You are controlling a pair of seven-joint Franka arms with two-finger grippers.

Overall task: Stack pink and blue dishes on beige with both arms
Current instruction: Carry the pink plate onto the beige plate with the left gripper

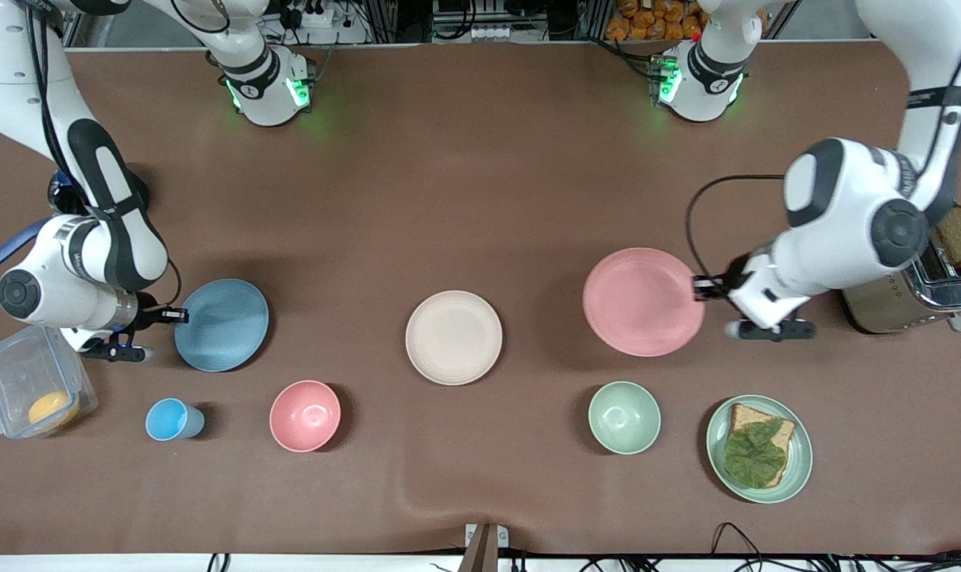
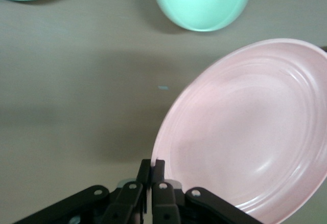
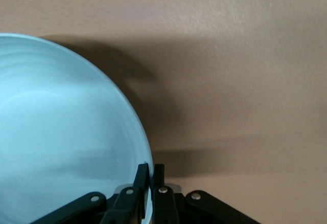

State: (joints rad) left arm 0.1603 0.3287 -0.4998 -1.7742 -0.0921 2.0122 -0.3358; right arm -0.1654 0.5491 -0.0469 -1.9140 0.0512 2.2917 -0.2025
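Pink plate [image 1: 643, 301] pinched in left end effector [image 1: 699, 287], right end effector [image 1: 180, 316] closing on blue plate.

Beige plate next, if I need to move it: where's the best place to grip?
Pinch the beige plate on its raised rim, as the left gripper holds the pink plate and the right gripper is closing on the blue plate. It lies flat and shallow, so come in low from either arm's end.

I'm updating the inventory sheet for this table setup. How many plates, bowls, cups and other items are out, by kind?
Plates: 4 (blue plate, beige plate, pink plate, green plate with bread)
Bowls: 2 (pink bowl, green bowl)
Cups: 1 (blue cup)
Clear containers: 1 (container)
Toasters: 1 (toaster)
Pans: 1 (blue-handled pan)
Total: 10
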